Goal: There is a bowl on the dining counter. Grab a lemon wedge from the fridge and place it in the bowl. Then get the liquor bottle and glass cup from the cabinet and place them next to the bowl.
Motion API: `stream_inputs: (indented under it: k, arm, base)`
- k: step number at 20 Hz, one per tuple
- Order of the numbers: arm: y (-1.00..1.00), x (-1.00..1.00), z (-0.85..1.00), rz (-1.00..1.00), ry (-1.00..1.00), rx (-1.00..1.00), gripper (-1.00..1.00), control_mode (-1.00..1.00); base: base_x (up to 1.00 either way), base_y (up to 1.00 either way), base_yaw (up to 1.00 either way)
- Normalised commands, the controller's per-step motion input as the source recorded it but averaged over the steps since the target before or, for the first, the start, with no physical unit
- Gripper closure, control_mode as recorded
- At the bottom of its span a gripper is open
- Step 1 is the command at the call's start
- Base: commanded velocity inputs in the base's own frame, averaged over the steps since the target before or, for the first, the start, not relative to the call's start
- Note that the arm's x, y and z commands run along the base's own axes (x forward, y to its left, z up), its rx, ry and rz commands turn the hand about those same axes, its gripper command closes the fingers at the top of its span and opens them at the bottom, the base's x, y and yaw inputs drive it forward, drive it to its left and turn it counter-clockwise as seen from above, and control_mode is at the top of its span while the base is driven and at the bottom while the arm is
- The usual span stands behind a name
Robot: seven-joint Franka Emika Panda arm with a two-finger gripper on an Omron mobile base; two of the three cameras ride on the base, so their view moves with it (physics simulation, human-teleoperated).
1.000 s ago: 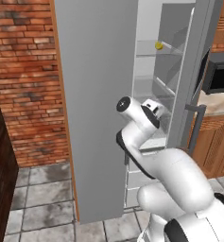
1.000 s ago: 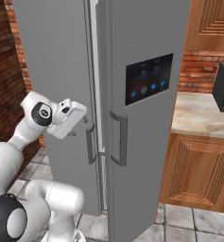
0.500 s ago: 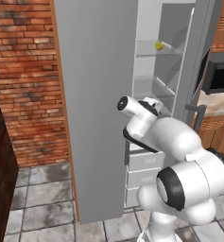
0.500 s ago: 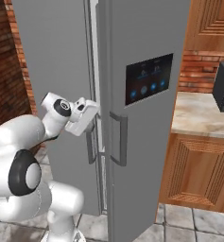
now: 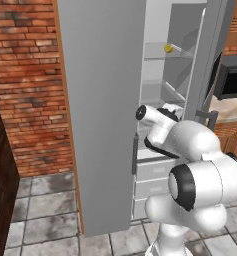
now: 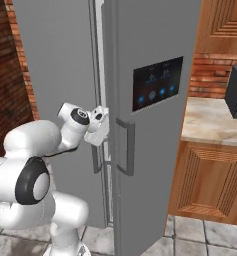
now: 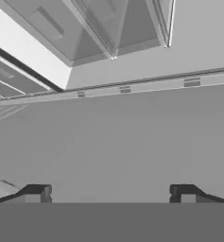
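Note:
A small yellow lemon wedge lies on an upper shelf inside the fridge, seen through the gap between its doors. My gripper is at mid height in that gap, well below the wedge. From the other side, the gripper sits just left of the right door's handle. In the hand view my gripper is open, with its fingertips wide apart and nothing between them, facing a grey inner wall and shelf rails. The bowl, liquor bottle and glass cup are out of view.
White drawers fill the fridge's lower part. The right door carries a dark display panel. A microwave stands on a stone counter over wooden cabinets. A brick wall is on the left.
My arm has swung toward the fridge, and the hand has moved from in front of the doors into the gap between them. The gripper has stayed open.

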Motion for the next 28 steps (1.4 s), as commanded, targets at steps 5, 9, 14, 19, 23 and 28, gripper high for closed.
stream_inputs:
  k: [5, 9, 14, 19, 23, 28]
  arm:
    - [-0.61, -0.07, -0.03, -0.01, -0.07, -0.04, -1.00, -1.00]
    - [-0.60, -0.20, 0.00, -0.02, -0.08, -0.01, -1.00, -1.00]
    - [-0.59, -0.35, 0.00, -0.03, -0.08, 0.00, -1.00, -1.00]
    - [-0.79, -0.13, 0.01, -0.04, 0.00, 0.00, -1.00, -1.00]
    - [-0.86, 0.00, 0.02, -0.01, 0.00, 0.00, -1.00, -1.00]
    - [-0.77, 0.00, 0.01, 0.00, -0.01, 0.00, -1.00, -1.00]
  base:
    - [0.00, 0.00, 0.00]
    - [0.00, 0.00, 0.00]
    - [0.00, 0.00, 0.00]
    - [0.00, 0.00, 0.00]
    - [0.00, 0.00, 0.00]
    - [0.00, 0.00, 0.00]
